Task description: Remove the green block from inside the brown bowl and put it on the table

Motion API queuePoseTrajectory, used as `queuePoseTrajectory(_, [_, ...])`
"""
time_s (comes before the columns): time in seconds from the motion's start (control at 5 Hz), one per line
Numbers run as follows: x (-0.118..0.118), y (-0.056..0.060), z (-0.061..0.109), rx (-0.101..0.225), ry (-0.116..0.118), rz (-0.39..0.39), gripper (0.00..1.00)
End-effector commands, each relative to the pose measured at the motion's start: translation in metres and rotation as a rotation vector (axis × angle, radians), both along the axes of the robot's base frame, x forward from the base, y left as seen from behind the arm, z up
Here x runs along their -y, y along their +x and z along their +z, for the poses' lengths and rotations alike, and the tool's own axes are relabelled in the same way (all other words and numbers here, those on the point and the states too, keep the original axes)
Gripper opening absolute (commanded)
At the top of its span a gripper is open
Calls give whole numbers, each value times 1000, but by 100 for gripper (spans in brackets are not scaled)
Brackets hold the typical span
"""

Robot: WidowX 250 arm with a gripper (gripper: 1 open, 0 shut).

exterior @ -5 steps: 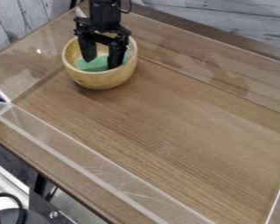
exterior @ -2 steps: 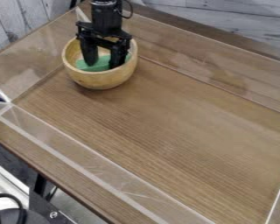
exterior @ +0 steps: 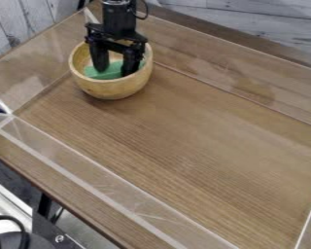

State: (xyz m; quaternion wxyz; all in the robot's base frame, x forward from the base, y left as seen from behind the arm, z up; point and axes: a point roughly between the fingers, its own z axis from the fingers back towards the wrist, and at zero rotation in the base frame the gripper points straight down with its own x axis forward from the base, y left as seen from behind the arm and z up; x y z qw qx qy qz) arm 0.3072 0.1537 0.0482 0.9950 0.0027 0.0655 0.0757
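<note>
Single overhead-angled view, looking down across the table from one corner.

Gripper: black, pointing straight down, lowered into the mouth of the brown bowl. Its fingers stand apart, spread wide, one on each side of the bowl's interior. Fingertips sit below the rim line, down inside the cavity. The arm's dark body rises directly above them and runs out of the top edge of the view.

Green block: inside the bowl, directly beneath the gripper, showing as a bright green patch between the two spread fingers. Nothing is clamped on it; the fingers straddle it with the jaws parted. Whether either fingertip touches the block cannot be told at this size. Block's exact orientation also unclear, partly hidden by the fingers.

Brown bowl: round, light tan wood, thick rim, upright, surrounding the gripper's tips on all sides. Its near wall faces the camera, just below the gripper.

Table: brown wood grain, stretching away from the gripper toward the lower right of the view. Clear walls run along its edges; the closest one passes to the left of and below the gripper, with a second edge behind it at the top.

Dark frame parts show under the table's near corner, well apart from the gripper.
</note>
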Motion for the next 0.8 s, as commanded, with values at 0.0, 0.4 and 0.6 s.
queuePoseTrajectory(0.0, [-9,6,5,36,18,16,100])
queuePoseTrajectory(0.4, [-10,8,-3,32,15,24,100])
queuePoseTrajectory(0.6, [-10,8,-8,24,14,26,0])
